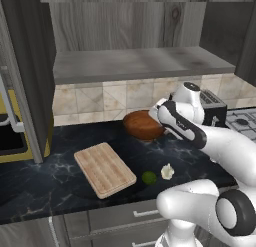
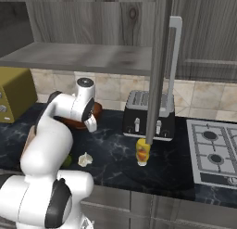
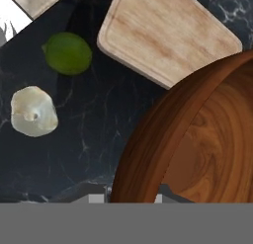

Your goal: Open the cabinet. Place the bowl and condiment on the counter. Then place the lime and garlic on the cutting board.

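Hand view: the bowl's (image 3: 197, 134) rim is clenched by the tool (image 3: 132, 198) over the worktop (image 3: 99, 139). Setting down and release are judged next.

The white arm is bent forward from the base, elbow raised, with the wrist turned downward. The gripper (image 3: 132, 197) is clamped shut on the rim of the bowl (image 3: 197, 139).
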Available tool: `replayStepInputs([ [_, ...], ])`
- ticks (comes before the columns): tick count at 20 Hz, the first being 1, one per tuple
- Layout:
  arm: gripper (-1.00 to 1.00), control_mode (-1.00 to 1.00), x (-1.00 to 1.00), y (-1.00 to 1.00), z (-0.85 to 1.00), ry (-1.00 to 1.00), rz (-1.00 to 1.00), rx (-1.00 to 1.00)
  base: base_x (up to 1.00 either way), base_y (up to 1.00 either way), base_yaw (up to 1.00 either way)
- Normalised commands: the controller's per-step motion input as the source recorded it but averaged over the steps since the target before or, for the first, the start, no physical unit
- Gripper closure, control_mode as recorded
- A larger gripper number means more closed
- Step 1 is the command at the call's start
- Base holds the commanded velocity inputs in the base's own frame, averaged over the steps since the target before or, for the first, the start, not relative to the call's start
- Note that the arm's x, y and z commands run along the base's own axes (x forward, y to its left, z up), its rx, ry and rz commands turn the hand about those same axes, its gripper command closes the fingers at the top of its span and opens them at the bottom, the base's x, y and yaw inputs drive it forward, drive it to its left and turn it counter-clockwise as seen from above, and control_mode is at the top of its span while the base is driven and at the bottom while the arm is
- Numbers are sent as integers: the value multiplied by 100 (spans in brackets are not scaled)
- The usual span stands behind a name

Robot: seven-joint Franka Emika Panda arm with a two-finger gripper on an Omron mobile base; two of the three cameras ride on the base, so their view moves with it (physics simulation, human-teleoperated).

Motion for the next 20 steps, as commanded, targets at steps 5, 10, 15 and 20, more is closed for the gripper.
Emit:
replayStepInputs([
  [5, 100, -100, 21, 0, -19, 0, 0, 0, 0, 0, 0],
  [10, 100, -100, 26, 0, -24, 0, 0, 0, 0, 0, 0],
  [15, 100, -100, 28, 0, -22, 0, 0, 0, 0, 0, 0],
  [20, 100, -100, 32, 0, -12, 0, 0, 0, 0, 0, 0],
])
